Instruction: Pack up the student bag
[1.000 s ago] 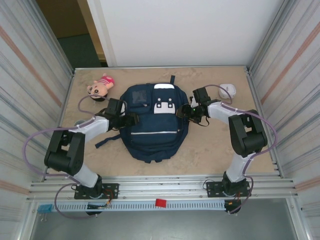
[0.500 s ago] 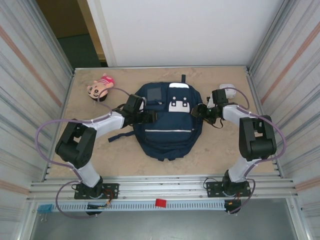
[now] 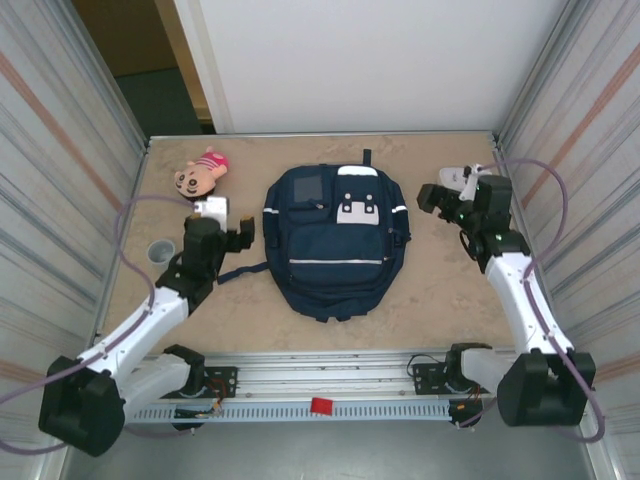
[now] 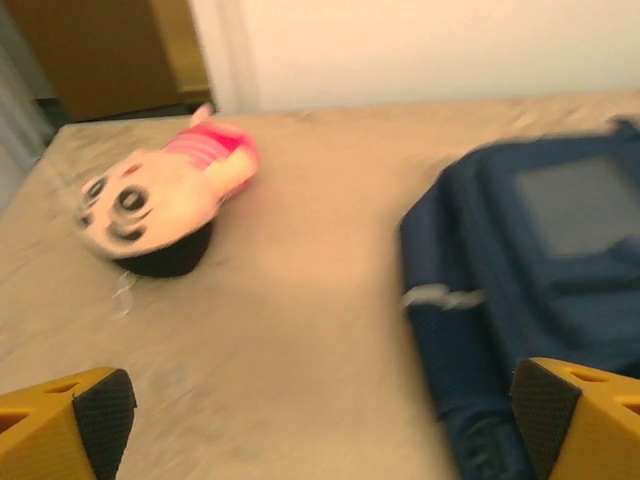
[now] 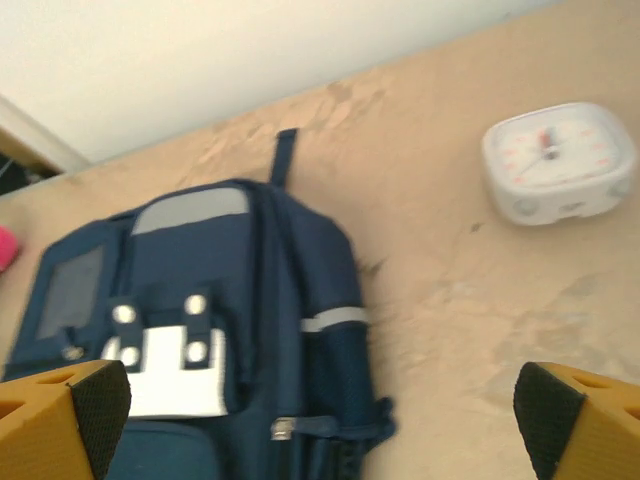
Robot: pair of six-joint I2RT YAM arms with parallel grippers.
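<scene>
The student bag [image 3: 335, 245] lies flat at the centre of the table [image 3: 440, 300], front face up. Its carry loop points to 12 o'clock and its base to 6 o'clock. One dark strap [image 3: 238, 272] trails onto the table at the bag's 8 o'clock side. A plush doll [image 3: 200, 174] with a pink body lies at 10 o'clock from the bag, well apart from it. A white square alarm clock [image 5: 560, 160] rests face up at 2 o'clock from the bag, near the right wall. A small clear cup [image 3: 160, 250] sits at 9 o'clock, near the left wall. The left gripper [image 4: 322, 415] is positioned at 9 o'clock from the bag, over bare table between the doll and the bag. Its yellow fingers with black pads are spread wide and grip nothing. The right gripper [image 5: 320, 412] is positioned at 2 o'clock from the bag, just beside the alarm clock. Its fingers are likewise spread wide and grip nothing. Neither gripper touches the bag.
</scene>
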